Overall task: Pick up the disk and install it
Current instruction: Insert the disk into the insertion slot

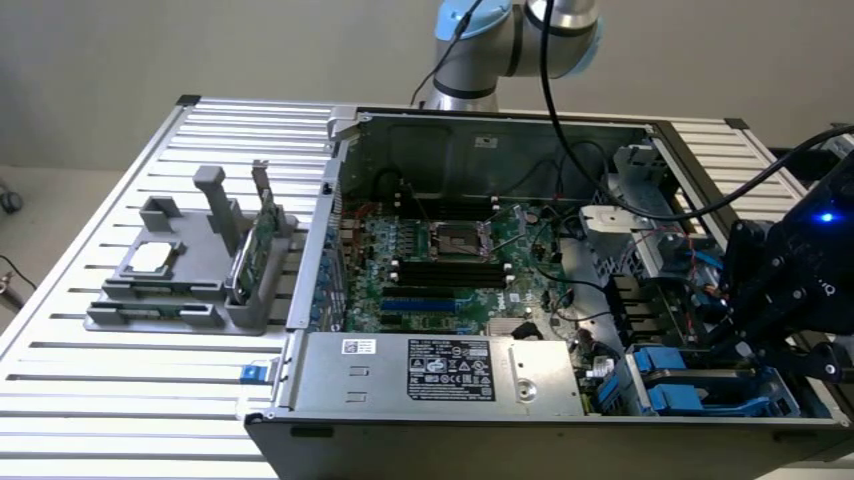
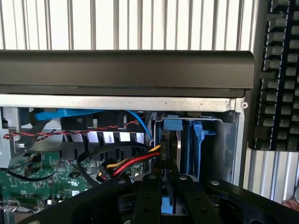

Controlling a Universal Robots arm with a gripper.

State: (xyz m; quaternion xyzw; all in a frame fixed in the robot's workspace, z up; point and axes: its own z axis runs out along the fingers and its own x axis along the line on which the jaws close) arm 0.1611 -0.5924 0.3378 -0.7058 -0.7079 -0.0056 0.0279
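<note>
- Slatted counter (image 1: 120, 160) carries everything; I'm reading it across the exterior view's left to right.
- Well left of the PC case (image 1: 534, 125): grey fixture (image 1: 160, 300) w/ a small square chip (image 1: 150, 257) lying flat on it.
- Green card (image 1: 267, 225) stands upright in the same fixture, on the side nearest the case.
- Case is open, lid off. Motherboard (image 1: 447, 255) lies flat in its middle, and the PSU box (image 1: 441, 370) sits along its near wall.
- Arm base (image 1: 494, 50) stands just behind the case's back wall.
- Blue drive carriers (image 1: 667, 375) sit in the bays at the case's right end.
- Tool (image 1: 767, 300) hangs over that right end, above the bays.
- Wrist view: tool (image 2: 169, 182) set narrow, black fingers (image 2: 149, 200) either side of the disk (image 2: 169, 205). Looks clamped on its blue-framed edge.
- The disk stands on edge inside the case's bay, blue frame showing.
- Red/yellow/black power leads (image 2: 135, 163) run up right beside it.
- Keyboard (image 2: 280, 74) lies outside the case, past its side wall.
</note>
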